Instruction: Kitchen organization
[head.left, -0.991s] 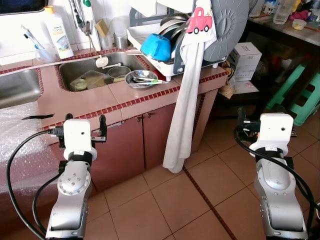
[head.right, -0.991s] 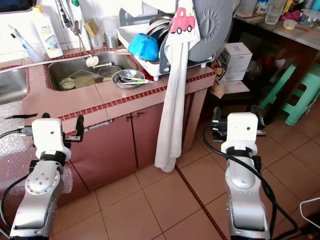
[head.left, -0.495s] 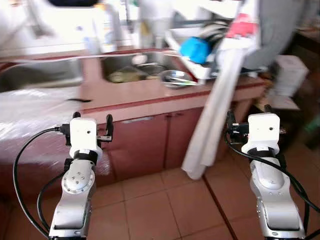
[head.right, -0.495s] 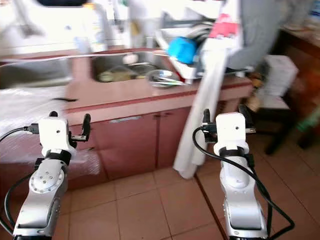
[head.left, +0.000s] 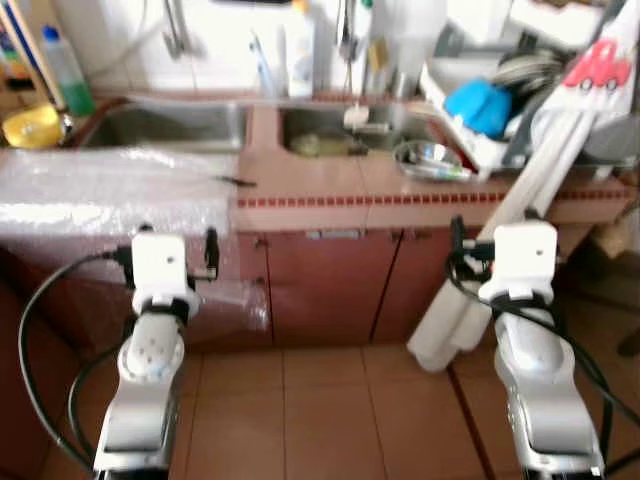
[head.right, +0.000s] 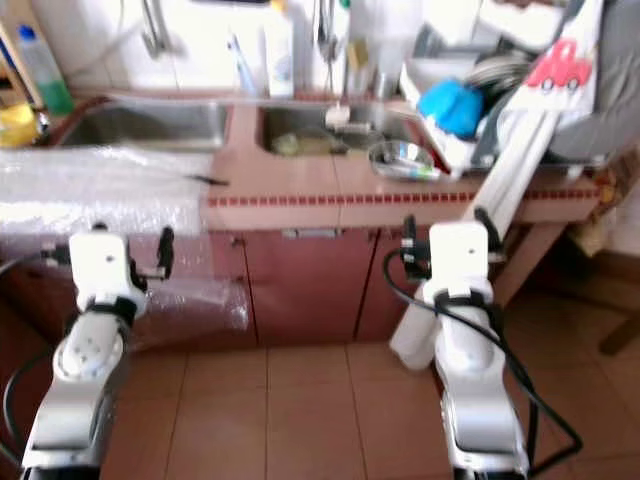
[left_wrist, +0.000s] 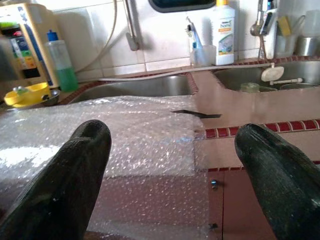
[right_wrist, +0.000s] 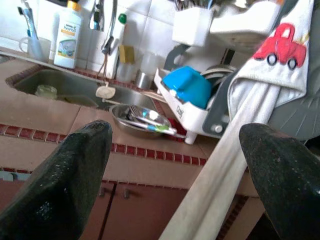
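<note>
Little looks done: both the left gripper (head.left: 178, 243) and right gripper (head.left: 500, 232) hang empty with jaws apart, short of the surface (head.left: 330, 188), where the bowl (head.left: 430, 160) and sink (head.left: 345, 130) dishes await sorting.

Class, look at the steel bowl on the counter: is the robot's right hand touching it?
Apart. In the right wrist view the right hand hangs open and holds nothing, and the steel bowl sits well beyond its fingers on the counter.

1. Left gripper (left_wrist: 170, 175) is raised in front of the body, with its 2 fingers spread wide apart.
2. Right gripper (right_wrist: 175, 185) is raised at the same height, fingers also wide apart, holding nothing.
</note>
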